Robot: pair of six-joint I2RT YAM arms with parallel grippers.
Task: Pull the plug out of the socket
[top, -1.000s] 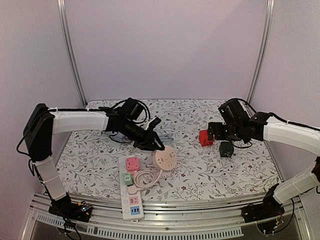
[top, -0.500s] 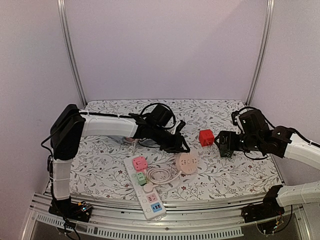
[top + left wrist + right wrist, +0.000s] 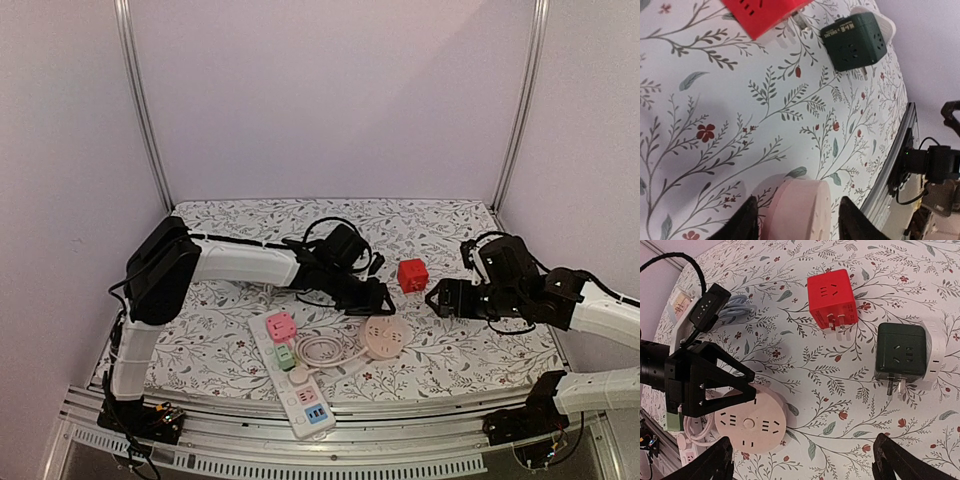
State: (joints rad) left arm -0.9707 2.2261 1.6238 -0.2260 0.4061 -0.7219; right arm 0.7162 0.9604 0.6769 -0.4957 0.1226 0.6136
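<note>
My left claw (image 3: 799,221) is open around the round socket (image 3: 800,202), not pinching it. My right claw (image 3: 805,461) is wide open near it. Next, I think, pinch and hold it.

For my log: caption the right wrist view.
Left jaws over round pink socket; red adapter and green adapter nearby.

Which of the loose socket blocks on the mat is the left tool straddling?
The round pale-pink socket: it lies between the left tool's fingers. The red cube and dark green cube lie apart, clear of that tool.
</note>
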